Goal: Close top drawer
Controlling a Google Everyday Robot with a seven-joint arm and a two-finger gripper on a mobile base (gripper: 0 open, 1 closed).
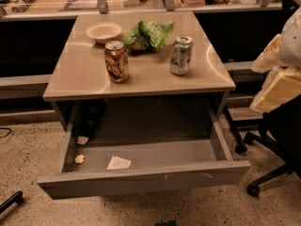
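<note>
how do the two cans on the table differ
The left can is brown-orange; the right can is silver-green. The left can stands nearer the front edge, the right can slightly farther back. Both stand upright on the tabletop. The end effector is in view at the right edge.

An office: long desks (51,6), a wheeled chair (275,174), speckled floor (28,161); the gripper (165,223) shows at the right edge.
</note>
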